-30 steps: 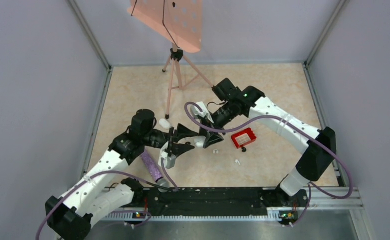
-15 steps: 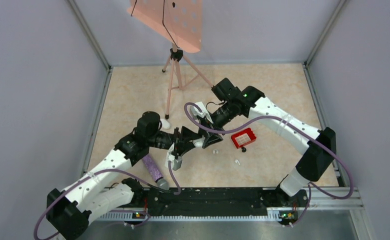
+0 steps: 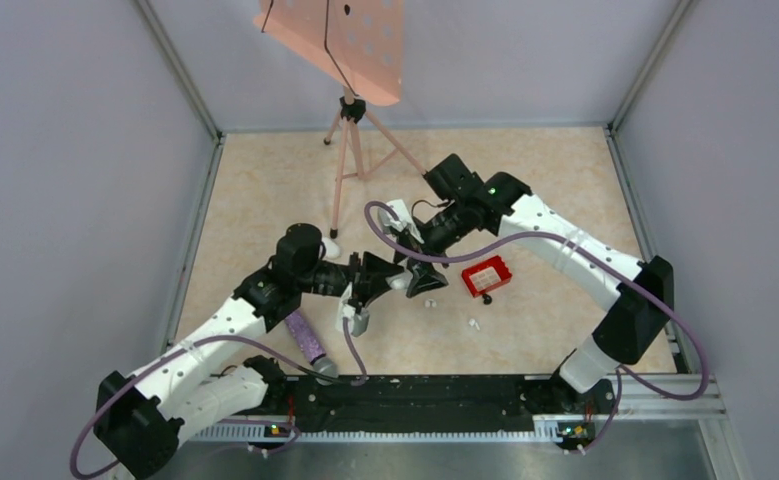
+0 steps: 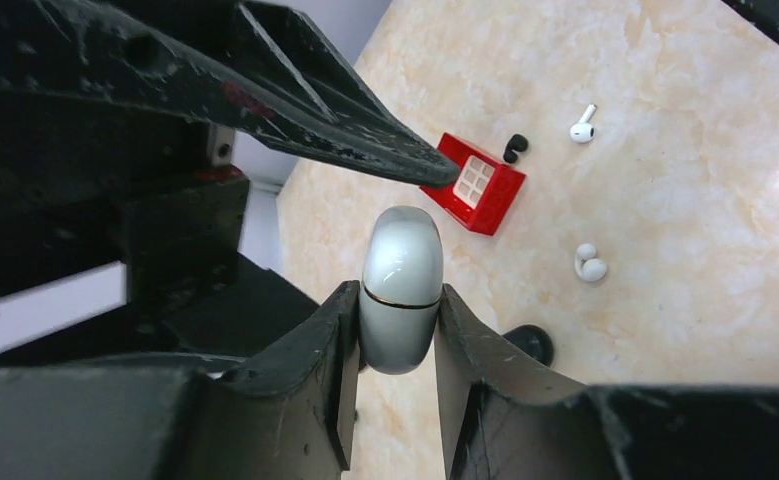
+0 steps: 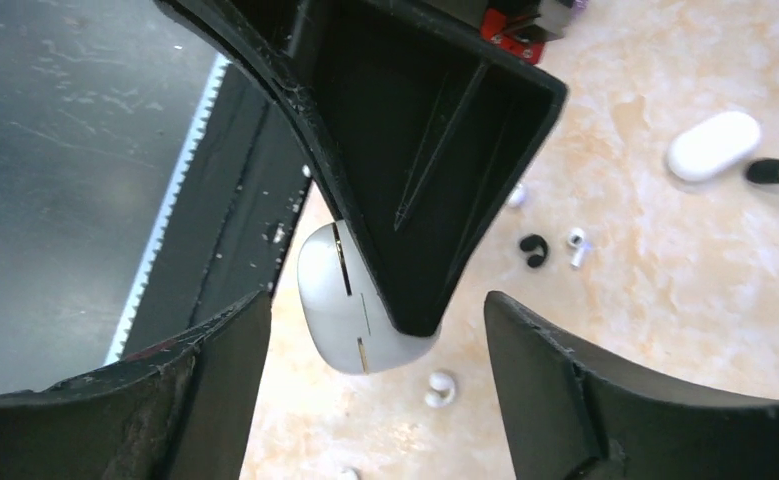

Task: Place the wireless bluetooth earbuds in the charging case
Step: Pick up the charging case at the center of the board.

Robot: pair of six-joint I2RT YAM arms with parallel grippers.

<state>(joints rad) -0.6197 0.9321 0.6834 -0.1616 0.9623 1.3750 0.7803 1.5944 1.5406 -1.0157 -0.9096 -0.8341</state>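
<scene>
Grips the charging case (image 4: 402,262) with the left tool (image 4: 397,300), fingers pressed tight against both sides of its lower half, near the middle of the top view. Straddles that case and one left finger with the right tool (image 5: 377,305), jaws spread wide, neither touching the case. Leaves the wireless bluetooth earbuds (image 4: 590,263) loose on the desk (image 3: 525,190), right of the held case in the left wrist view: one stemmed at upper right, one rounder lower down. Shows a red basket (image 4: 480,182) above the case there, a small black piece (image 4: 514,147) just beside it.
</scene>
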